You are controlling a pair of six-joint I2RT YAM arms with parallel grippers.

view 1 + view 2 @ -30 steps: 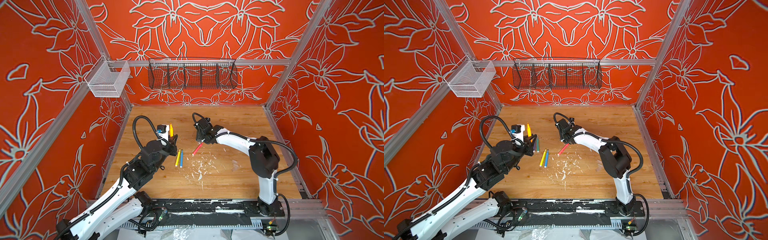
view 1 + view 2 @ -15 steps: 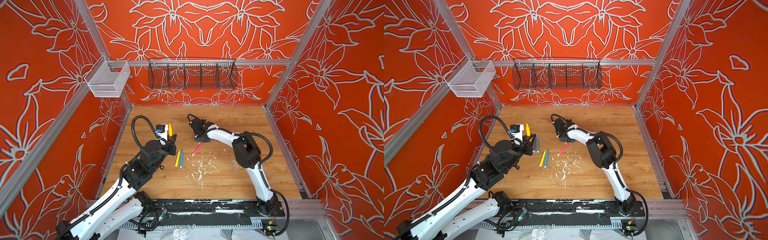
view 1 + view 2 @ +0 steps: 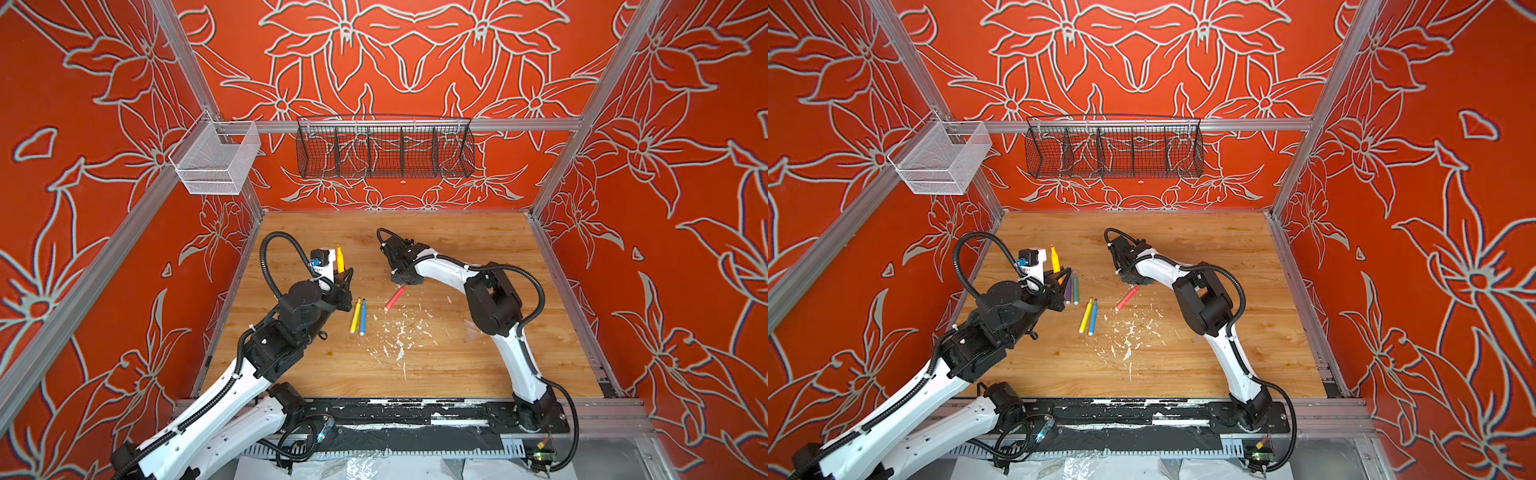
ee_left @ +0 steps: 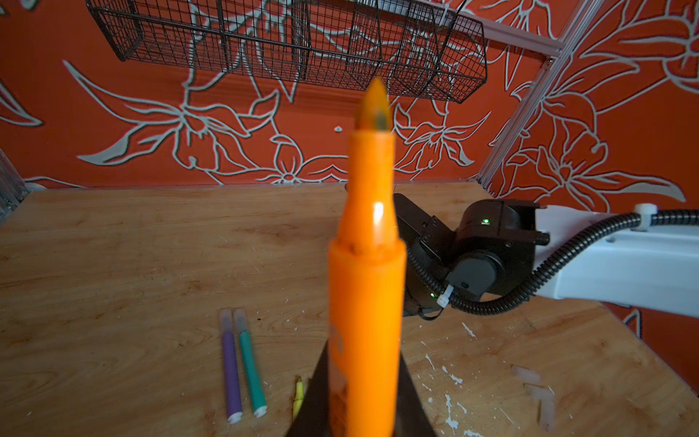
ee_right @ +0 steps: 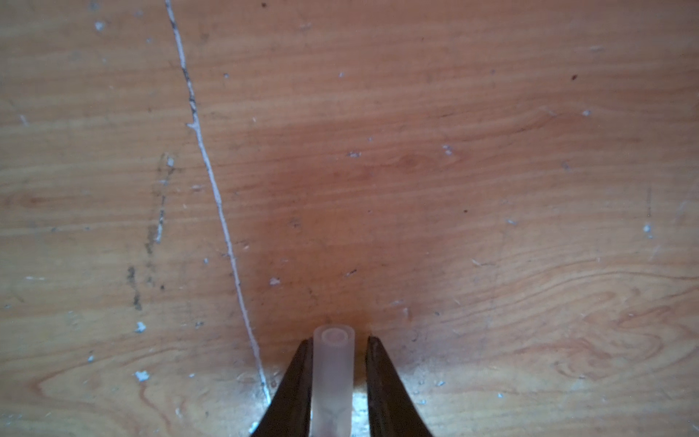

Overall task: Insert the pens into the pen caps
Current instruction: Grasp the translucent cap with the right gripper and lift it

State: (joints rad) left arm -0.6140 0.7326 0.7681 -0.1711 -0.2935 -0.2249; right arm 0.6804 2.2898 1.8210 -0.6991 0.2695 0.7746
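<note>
Clear cap (image 5: 333,378) between right claw (image 5: 340,339) tips, seemingly touching one side

Orange pen (image 4: 365,265) — clear cap (image 5: 333,370) — wood-grain table (image 5: 454,151)

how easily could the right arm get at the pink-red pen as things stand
Probably yes for reach: the pink-red pen lies in the open right beside the right gripper, with nothing between them. But its jaws are straddling a clear cap, so it isn't free to take the pen yet.
</note>
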